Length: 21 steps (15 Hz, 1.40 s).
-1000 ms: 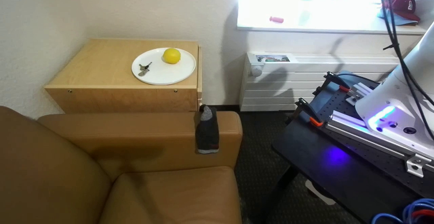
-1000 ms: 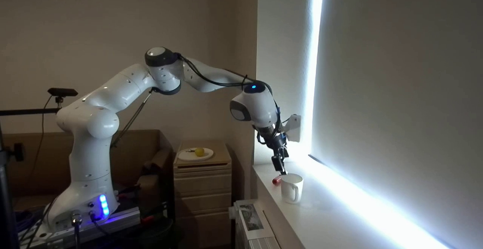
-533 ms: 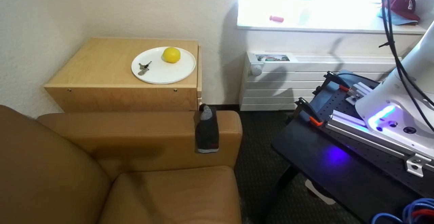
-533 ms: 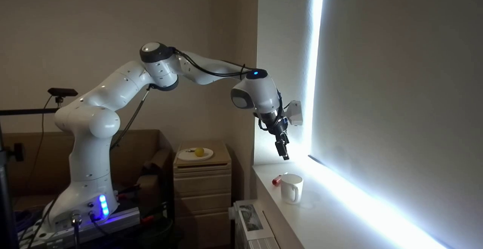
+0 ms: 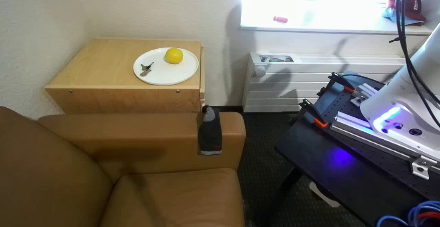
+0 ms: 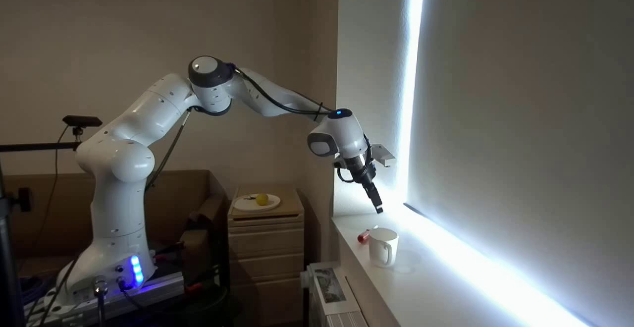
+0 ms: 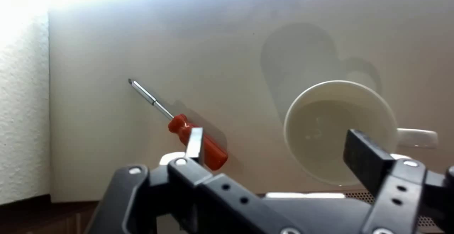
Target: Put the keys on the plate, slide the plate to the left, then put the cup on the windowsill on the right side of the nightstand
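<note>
Gripper jaws spread, holding nothing; white mug upright below them, off to one side, on windowsill; likely ceramic: stiff, moderate heft, slick, chippable; pinch rim, clear of handle

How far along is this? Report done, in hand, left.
Done: the small metallic keys lie on the round white plate. In an exterior view the plate sits left of centre on the light tan wooden nightstand, so the slide looks done, but the white handled cup still stands on the long white windowsill to the right.
In hand: nothing; the open black gripper hangs above the windowsill.
Left: grasping the cup and putting it on the right side of the nightstand.
</note>
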### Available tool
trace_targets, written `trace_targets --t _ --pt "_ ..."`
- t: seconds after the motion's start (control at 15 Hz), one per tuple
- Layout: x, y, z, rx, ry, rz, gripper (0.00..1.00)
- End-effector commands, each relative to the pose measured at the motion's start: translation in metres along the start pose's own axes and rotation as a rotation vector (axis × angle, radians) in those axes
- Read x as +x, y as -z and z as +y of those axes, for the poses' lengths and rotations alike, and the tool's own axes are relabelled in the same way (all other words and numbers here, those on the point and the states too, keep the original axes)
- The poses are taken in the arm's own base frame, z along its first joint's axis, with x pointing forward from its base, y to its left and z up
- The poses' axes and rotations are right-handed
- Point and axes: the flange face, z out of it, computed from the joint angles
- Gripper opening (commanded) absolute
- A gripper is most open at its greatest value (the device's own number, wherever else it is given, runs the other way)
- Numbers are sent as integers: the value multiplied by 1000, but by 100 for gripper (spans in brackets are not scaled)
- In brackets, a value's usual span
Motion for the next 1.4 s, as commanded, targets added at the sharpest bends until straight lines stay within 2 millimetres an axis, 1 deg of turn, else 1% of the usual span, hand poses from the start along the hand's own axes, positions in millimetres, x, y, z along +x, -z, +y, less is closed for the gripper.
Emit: trace_targets --t 0.0,0.07,0.13,0.2,0.27,0.4,0.47,0.6,0.73,0.8,0.93,1.13,1.2,1.27,1.33 --pt "2 -34 12 12 109 53 100" --pt "5 -46 13 29 112 88 100" --pt "7 -32 20 15 99 65 100" --pt "10 -39 21 24 103 78 100" --pt "11 -42 21 30 104 78 100" --pt "9 -40 21 28 104 74 100" --pt "10 -42 20 47 108 75 100" --pt "16 -55 14 98 102 94 100" --pt "21 -65 9 108 85 101 100" --pt "18 -59 15 101 104 107 100" --pt "22 -65 11 109 99 115 100" --pt "23 -80 2 112 74 117 100" --pt "24 -83 -1 104 57 119 75" --pt "23 -86 -3 100 45 110 72" --pt "23 -90 -5 94 33 109 66"
